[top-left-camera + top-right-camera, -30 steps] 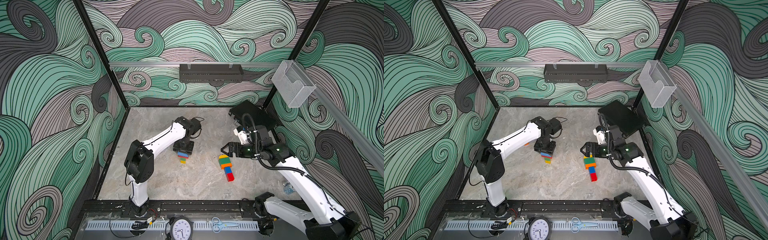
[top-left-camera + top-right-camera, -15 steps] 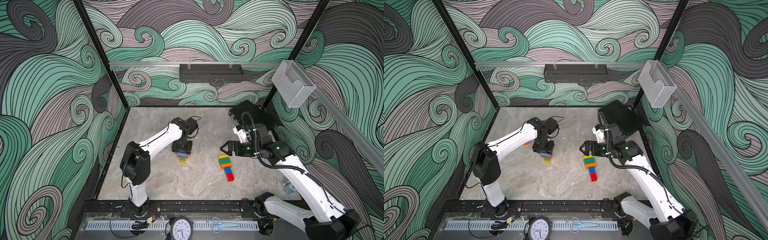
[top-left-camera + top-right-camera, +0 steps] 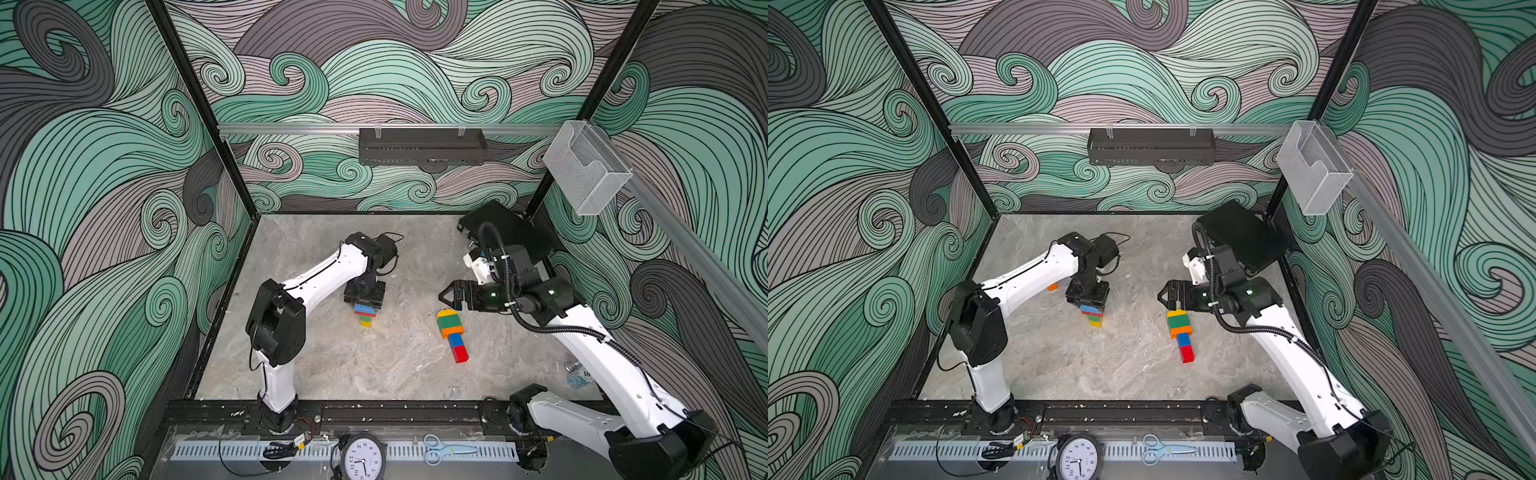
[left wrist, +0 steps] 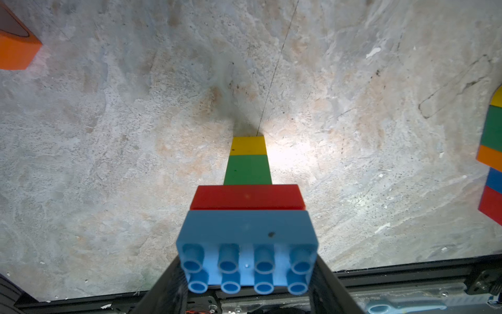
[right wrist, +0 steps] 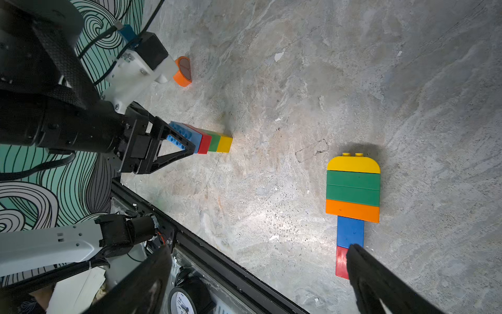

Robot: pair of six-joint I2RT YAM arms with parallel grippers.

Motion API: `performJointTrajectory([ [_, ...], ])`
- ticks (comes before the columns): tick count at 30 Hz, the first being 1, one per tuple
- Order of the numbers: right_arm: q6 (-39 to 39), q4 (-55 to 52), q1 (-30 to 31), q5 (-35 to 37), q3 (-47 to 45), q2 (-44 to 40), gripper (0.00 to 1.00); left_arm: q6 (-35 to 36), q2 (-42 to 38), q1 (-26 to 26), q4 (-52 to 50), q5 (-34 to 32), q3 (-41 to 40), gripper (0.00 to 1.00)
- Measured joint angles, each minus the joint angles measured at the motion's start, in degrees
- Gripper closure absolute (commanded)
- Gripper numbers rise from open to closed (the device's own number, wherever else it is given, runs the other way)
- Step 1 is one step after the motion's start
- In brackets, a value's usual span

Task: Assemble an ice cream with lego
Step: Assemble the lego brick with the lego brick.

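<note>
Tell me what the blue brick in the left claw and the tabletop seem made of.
Blue brick: moulded plastic, smooth satin finish; even colour, hollow round studs. Tabletop: grey, veined like marble, matte and scuffed; stone or printed laminate, cannot tell.

Grey marbled tabletop (image 3: 332, 365) from above: right of ctr, a lego figure (image 3: 451, 332) lies flat, w/ yellow round top, 2 green, orange, blue, red. Well apart, left of ctr, an upright stack (image 3: 365, 316) stands yellow end down, w/ green, red, blue above. An orange round-topped brick (image 3: 1052, 287) lies nearby; black box (image 3: 507, 232) in far right corner.
</note>
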Motion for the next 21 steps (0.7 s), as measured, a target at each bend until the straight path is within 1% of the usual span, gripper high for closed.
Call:
performJointTrajectory([
  [6,-0.3,0.0,0.2,0.1,0.6,1.0,0.01,-0.5,1.0,0.0,-1.0,0.0,0.9,0.97],
  [10,-1.7,-0.6,0.3,0.0,5.5,5.4,0.01,-2.3,0.7,0.0,-0.5,0.0,-0.3,0.97],
  [16,-1.7,0.5,0.7,0.0,4.3,5.2,0.01,-5.7,0.3,0.0,0.2,0.1,-1.1,0.98],
  [21,-1.7,0.7,0.8,0.1,2.9,4.4,0.01,-7.0,0.9,0.0,-0.2,-0.1,-0.7,0.99],
])
